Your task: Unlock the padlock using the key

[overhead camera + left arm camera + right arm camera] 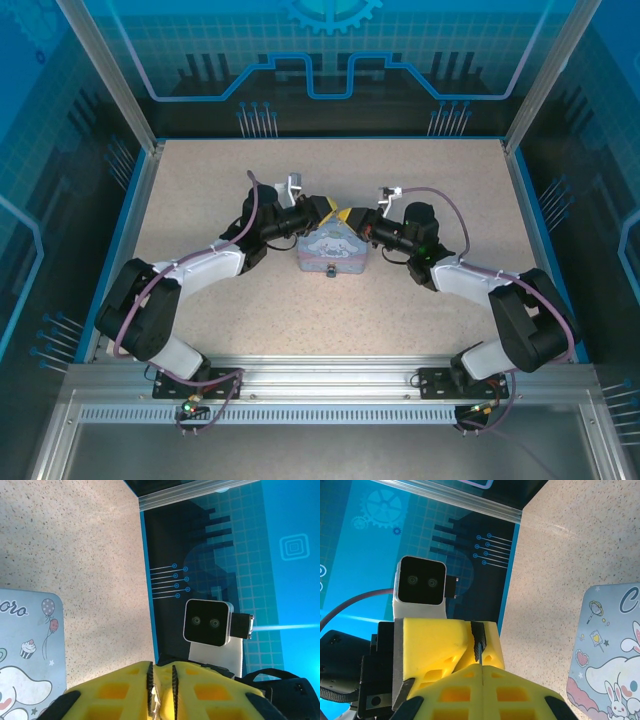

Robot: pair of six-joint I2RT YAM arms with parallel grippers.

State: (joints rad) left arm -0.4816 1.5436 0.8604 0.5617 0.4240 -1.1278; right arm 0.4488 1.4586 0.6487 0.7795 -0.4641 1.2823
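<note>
The tiny dark grey metal padlock appears as a small dark blob at the near edge of the pale blue-lavender cartoon tin box, which lies flat on the speckled beige worktop. The two hands meet tip to tip high above the tin's far edge.

The right hand is clenched, its yellow fingers pressed seam to seam. The left hand shows only a thin slit between its fingers, and I cannot tell whether it grips anything. The thin dark metal key is too small to pick out; it may sit where the fingers meet.

Both pieces look light, rigid and slick. The key is best pinched flat across its head, with the blade free. The padlock likely swivels, so its body needs bracing by the sides, keyhole clear.
</note>
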